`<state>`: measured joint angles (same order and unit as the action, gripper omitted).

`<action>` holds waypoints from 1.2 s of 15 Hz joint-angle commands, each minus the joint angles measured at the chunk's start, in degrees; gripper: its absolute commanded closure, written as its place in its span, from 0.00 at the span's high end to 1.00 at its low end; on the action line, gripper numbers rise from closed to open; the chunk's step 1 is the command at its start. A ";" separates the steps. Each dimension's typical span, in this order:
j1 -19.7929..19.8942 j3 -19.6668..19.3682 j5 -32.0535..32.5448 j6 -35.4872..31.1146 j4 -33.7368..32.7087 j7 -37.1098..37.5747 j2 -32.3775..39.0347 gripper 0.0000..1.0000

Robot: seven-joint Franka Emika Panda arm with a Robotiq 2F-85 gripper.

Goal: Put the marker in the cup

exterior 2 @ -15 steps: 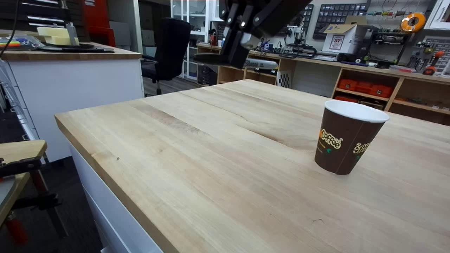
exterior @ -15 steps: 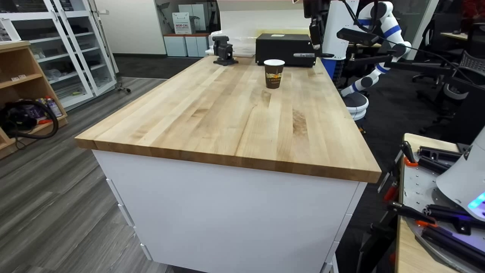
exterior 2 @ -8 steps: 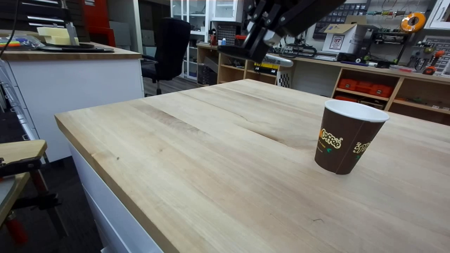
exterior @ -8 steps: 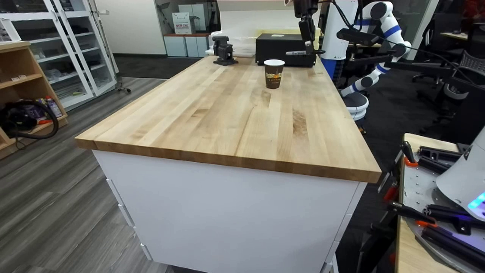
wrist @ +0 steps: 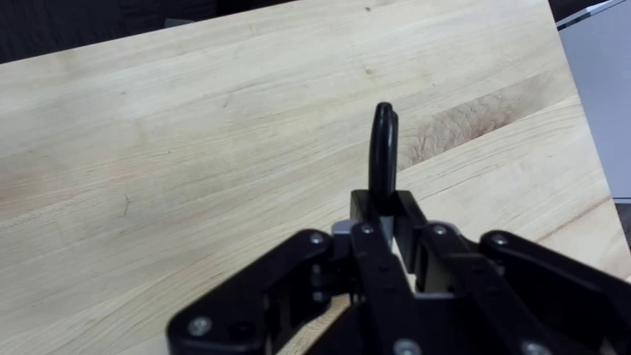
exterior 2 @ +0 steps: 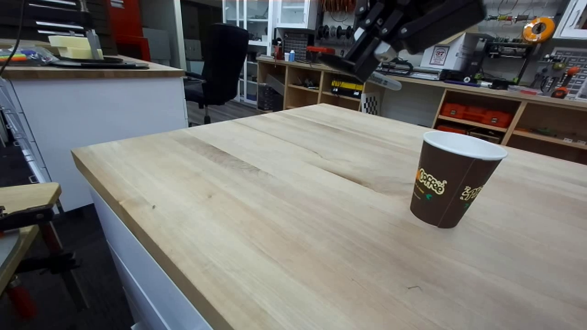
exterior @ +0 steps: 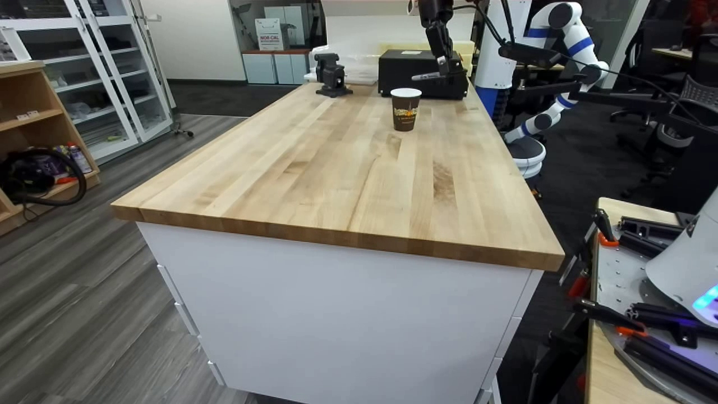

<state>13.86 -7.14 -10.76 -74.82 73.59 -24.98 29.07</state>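
Marker (exterior 2: 385,81) sits clamped in the gripper (wrist: 384,202), nearly level, apart from and higher than the cup (exterior 2: 451,185). Elevation presumably prevents early contact with the cup; insertion likely requires tilting one marker end downward into it.

Brown cup (exterior 2: 451,183), pale-rimmed, upright, grey marker (exterior 2: 386,81), black at one end, near level, held in pincer (wrist: 385,207)

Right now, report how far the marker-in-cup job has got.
Done: the marker is off the table, clamped in the gripper. In hand: it is held in the air, nearer level than upright, outside the cup. Left: probably bring it over the cup's open top, tip it upright, lower and release.
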 commanded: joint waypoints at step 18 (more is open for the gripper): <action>2.22 -0.77 2.27 9.70 -27.52 12.19 16.28 0.07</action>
<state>15.52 -7.76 -8.07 -68.33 50.25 -14.44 43.31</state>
